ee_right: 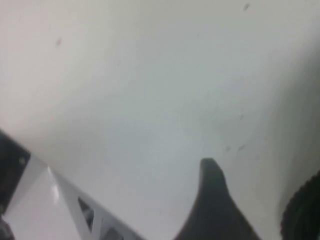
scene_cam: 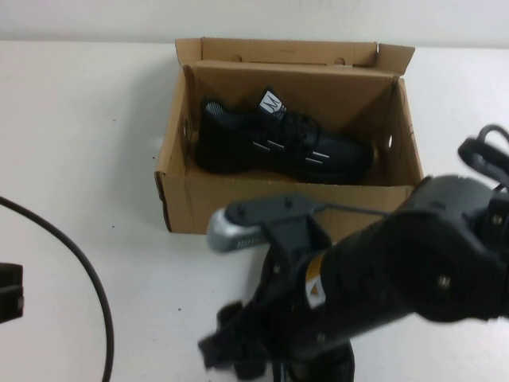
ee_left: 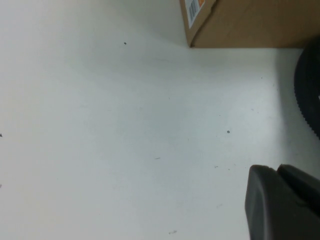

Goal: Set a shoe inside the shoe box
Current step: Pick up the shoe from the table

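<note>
1. one shoe (scene_cam: 274, 143) lies on its side inside the shoe box (scene_cam: 231, 203), heel toward our left, toe toward our right, its white tongue label facing up and its white dashes showing along the flank.
2. the shoe box sits open on the white table (scene_cam: 79, 159), its flap lid folded back at the far side; nothing grips the shoe and nothing touches it.
3. in the high view our right arm fills the near foreground, in front of the box and clear of it. the right gripper (ee_right: 212, 195) shows only one dark fingertip over bare tabletop in its wrist view, holding nothing; whether its fingers are spread or together we cannot tell.
4. our left gripper (ee_left: 272, 200) is held high over the table off to the left, its fingers pressed together and empty, with a corner of the box and its printed sticker (ee_left: 192, 10) visible beyond.
5. a black cable (scene_cam: 87, 278) curves across the table at our left.
6. we judge the placing not yet done: one shoe is in the box, but a second still lies on the table under the right arm.
</note>
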`<control>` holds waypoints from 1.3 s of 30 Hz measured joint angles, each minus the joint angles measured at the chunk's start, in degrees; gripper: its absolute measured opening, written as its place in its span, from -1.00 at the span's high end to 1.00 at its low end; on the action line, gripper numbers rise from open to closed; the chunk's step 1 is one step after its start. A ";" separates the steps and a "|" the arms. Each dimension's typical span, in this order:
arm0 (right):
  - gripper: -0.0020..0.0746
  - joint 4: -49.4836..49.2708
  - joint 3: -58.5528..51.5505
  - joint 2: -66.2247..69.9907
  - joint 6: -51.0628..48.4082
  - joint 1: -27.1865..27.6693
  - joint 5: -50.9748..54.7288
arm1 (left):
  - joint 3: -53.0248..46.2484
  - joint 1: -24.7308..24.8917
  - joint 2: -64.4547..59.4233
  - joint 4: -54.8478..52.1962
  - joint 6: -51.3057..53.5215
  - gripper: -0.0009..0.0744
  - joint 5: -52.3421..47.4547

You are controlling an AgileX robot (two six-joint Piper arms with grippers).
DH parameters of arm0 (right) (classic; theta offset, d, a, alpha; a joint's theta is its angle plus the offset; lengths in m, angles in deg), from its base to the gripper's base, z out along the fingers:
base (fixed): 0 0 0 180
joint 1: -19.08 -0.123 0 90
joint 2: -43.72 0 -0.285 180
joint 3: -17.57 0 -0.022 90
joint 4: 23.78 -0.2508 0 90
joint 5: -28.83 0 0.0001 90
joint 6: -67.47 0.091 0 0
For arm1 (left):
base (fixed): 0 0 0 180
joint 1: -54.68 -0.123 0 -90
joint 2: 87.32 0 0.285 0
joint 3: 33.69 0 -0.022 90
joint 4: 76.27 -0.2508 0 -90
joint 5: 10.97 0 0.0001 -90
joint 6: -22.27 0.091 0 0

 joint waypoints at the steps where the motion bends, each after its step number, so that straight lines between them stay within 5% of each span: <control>1: -0.08 0.00 -0.37 0.00 0.00 -0.92 0.28 | 0.00 0.00 0.00 0.00 0.00 0.98 -0.13; 14: -0.08 13.81 -6.62 0.00 12.15 -2.44 -1.88 | 0.00 0.00 0.00 0.00 0.00 0.98 -0.76; 39: -0.03 12.54 -9.06 4.28 14.97 -2.44 -7.51 | 0.00 0.00 0.00 0.00 0.00 0.98 -0.98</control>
